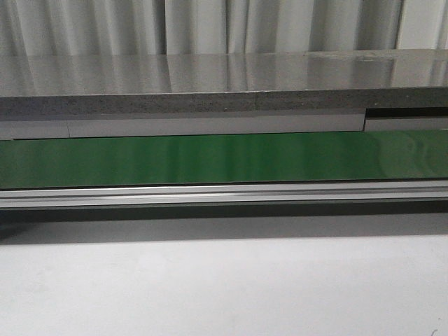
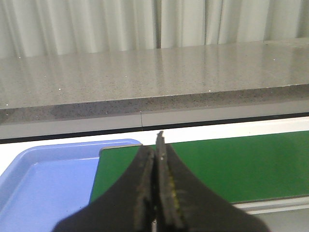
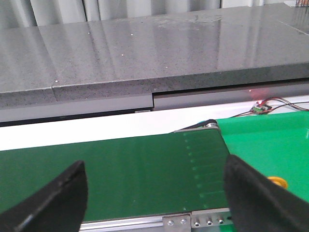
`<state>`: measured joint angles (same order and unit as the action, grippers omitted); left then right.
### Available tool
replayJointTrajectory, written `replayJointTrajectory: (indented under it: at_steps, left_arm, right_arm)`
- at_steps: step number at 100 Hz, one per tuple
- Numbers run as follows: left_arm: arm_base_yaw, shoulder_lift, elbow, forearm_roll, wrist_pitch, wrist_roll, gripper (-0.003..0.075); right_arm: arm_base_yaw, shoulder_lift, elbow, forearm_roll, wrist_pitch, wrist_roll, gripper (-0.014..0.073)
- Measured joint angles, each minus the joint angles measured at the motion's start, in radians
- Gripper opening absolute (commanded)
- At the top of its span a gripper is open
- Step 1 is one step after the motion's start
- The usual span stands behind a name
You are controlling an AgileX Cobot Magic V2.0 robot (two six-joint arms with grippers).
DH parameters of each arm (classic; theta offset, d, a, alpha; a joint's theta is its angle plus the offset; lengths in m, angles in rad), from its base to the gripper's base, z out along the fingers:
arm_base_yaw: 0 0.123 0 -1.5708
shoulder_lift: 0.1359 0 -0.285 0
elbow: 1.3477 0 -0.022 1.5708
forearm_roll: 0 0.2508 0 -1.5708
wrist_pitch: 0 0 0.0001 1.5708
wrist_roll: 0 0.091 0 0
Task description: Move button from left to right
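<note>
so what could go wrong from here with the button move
The left gripper is shut, so it would have to open before it could pick anything up. No button shows on the green belt in the front view; only a yellow object, partly hidden by the open right gripper, sits on the bright green surface, so its identity is uncertain. The blue tray lies well below the left gripper and could get bumped.

The left gripper (image 2: 155, 186), jaws seemingly pressed together, hangs over the green belt (image 2: 231, 166) beside a blue tray (image 2: 43, 183).

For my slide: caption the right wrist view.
Open right gripper over the green belt, a yellow button partly hidden beside one finger.
</note>
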<state>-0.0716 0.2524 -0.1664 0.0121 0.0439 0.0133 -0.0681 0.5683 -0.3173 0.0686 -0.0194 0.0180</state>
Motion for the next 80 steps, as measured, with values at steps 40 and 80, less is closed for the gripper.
replayJointTrajectory:
  at_steps: [40,80]
  left_arm:
    - [0.000,0.000,0.000,0.000,0.000,0.000,-0.0021]
    - [0.000,0.000,0.000,0.000,0.000,0.000,-0.0021]
  right_arm:
    - [0.000,-0.001,0.004,0.000,0.027,0.000,-0.0067]
    - [0.000,-0.001,0.004,0.000,0.027,0.002,-0.0068]
